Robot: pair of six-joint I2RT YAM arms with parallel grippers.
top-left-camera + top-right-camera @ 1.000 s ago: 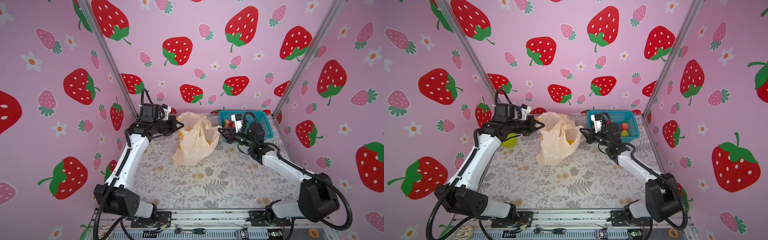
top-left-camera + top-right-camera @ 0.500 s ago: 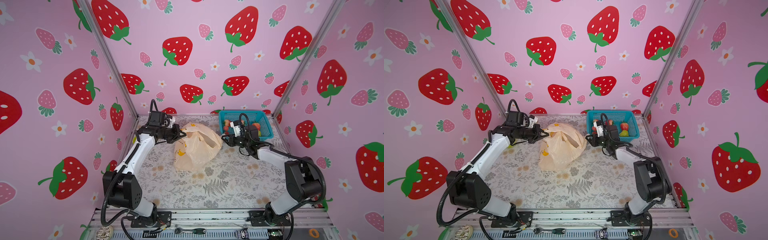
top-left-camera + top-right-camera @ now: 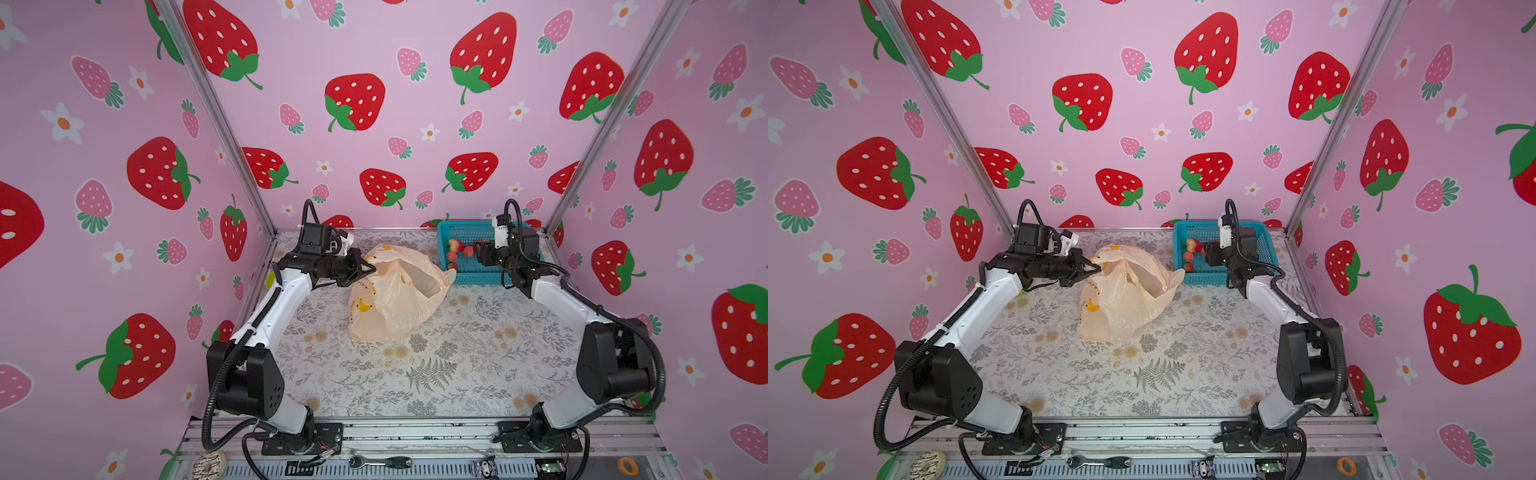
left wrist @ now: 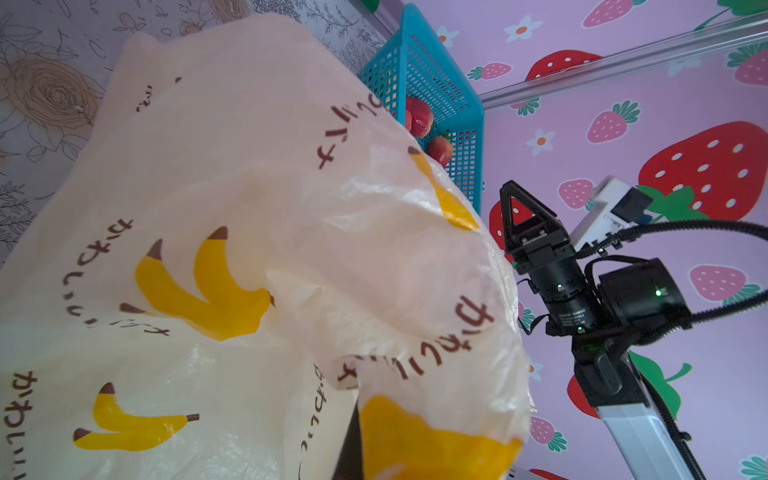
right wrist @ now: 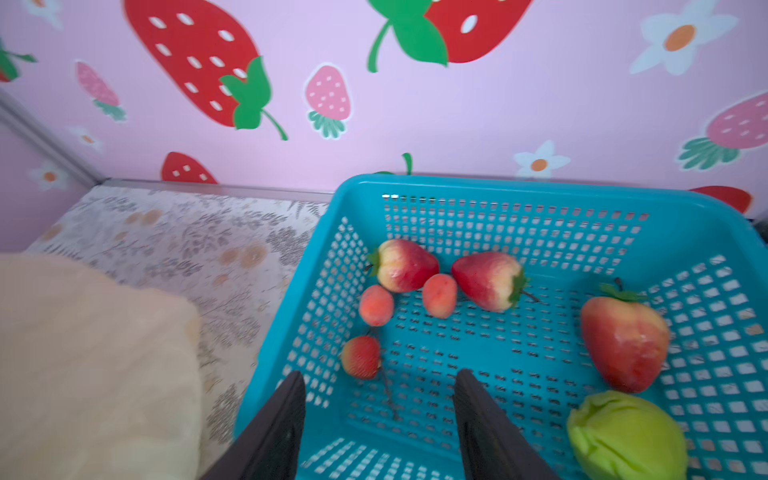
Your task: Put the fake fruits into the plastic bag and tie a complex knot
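The peach plastic bag (image 3: 395,295) (image 3: 1125,299) with printed bananas slumps in the middle of the mat. My left gripper (image 3: 368,268) (image 3: 1094,269) is shut on its upper left rim; in the left wrist view the bag (image 4: 249,249) hides the jaws. My right gripper (image 5: 380,374) (image 3: 478,251) hangs open and empty over the blue basket (image 5: 498,185) (image 3: 469,276). Inside lie several strawberries (image 5: 405,266) (image 5: 623,336), one small strawberry (image 5: 361,357) just beyond the fingertips, and a lumpy green fruit (image 5: 623,436). No knot is in view.
The basket stands in the back right corner against the wall. A sliver of a lime-green bowl (image 3: 269,279) shows behind the left arm. A ratchet (image 3: 382,461) lies on the front rail. Pink walls close in on three sides.
My right gripper has let go of the bag, opened and moved back over the basket. The left gripper has come down with the rim, and the bag has sagged.
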